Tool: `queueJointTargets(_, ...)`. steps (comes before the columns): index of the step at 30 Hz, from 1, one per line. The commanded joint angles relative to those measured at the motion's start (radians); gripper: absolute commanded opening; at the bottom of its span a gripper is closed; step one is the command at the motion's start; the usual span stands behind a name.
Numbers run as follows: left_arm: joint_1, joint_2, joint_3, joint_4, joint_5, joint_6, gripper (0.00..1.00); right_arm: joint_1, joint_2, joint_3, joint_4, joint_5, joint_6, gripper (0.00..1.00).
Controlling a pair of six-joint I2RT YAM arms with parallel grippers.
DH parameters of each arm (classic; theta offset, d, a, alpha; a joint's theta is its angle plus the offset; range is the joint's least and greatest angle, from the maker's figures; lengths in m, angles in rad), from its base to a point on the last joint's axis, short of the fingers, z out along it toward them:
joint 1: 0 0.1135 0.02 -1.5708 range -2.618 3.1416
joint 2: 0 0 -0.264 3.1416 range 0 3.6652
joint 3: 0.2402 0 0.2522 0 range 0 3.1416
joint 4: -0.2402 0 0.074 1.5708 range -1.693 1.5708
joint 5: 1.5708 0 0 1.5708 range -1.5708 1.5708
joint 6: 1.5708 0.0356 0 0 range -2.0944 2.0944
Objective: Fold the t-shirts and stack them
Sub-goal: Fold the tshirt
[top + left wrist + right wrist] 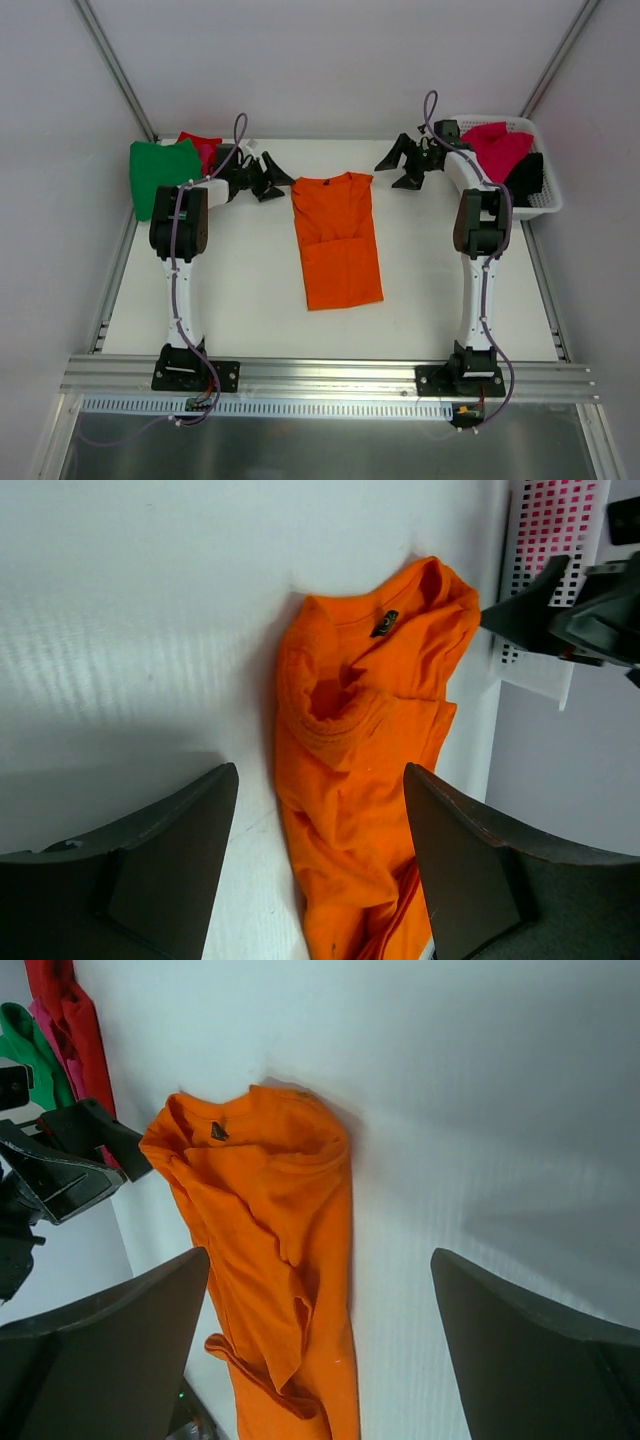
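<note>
Here, folded orange t-shirt on table, left hand wide, right hand wide.

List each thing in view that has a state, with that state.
orange t-shirt, folded lengthwise, lying flat
green t-shirt, folded, far left
red t-shirt, partly hidden behind green
pink t-shirt, crumpled in basket
black t-shirt, crumpled in basket
left gripper, open
right gripper, open

You get bright, diffuse light; the white table nearly washes out. Soft shadows hug the orange t-shirt in both wrist views, where the near fingers look perhaps slightly blurred.
</note>
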Motion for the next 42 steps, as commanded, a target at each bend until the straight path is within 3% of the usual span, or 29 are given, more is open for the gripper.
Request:
queueJointTargets(1, -0.012, 0.02, 0.052, 0.068, 0.087, -0.055, 0.69, 0.012, 0.022, 0.02, 0.051, -0.109, 0.061, 0.97)
queueJointTargets(10, -0.015, 0.046, 0.004, 0.152, 0.111, -0.101, 0.69, 0.052, 0.047, -0.144, 0.226, -0.151, 0.158, 0.94)
queueJointTargets(20, -0.063, 0.069, -0.008, 0.206, 0.111, -0.14, 0.69, 0.147, 0.093, -0.127, 0.24, -0.131, 0.183, 0.91)
queueJointTargets(23, -0.067, 0.077, -0.003, 0.214, 0.114, -0.15, 0.68, 0.167, 0.113, -0.115, 0.241, -0.128, 0.19, 0.84)
queueJointTargets(25, -0.069, 0.083, -0.002, 0.219, 0.116, -0.157, 0.67, 0.173, 0.119, -0.112, 0.249, -0.135, 0.195, 0.66)
queueJointTargets(26, -0.067, 0.088, -0.002, 0.225, 0.116, -0.163, 0.66, 0.175, 0.121, -0.118, 0.258, -0.139, 0.204, 0.48)
queueJointTargets(27, -0.069, 0.091, -0.002, 0.228, 0.119, -0.164, 0.65, 0.173, 0.117, -0.12, 0.258, -0.137, 0.203, 0.37)
queueJointTargets(30, -0.069, 0.099, -0.002, 0.232, 0.125, -0.166, 0.49, 0.171, 0.098, -0.143, 0.257, -0.132, 0.193, 0.0)
queueJointTargets(31, -0.069, 0.1, -0.002, 0.232, 0.125, -0.166, 0.35, 0.17, 0.09, -0.15, 0.258, -0.128, 0.19, 0.0)
queueJointTargets(35, -0.069, 0.105, 0.003, 0.229, 0.134, -0.161, 0.05, 0.167, 0.055, -0.184, 0.257, -0.12, 0.167, 0.01)
queueJointTargets(37, -0.069, 0.1, 0.004, 0.223, 0.137, -0.157, 0.0, 0.164, 0.032, -0.196, 0.257, -0.117, 0.153, 0.01)
queueJointTargets(42, -0.069, 0.07, -0.005, 0.208, 0.139, -0.137, 0.0, 0.165, -0.017, -0.222, 0.258, -0.117, 0.134, 0.0)
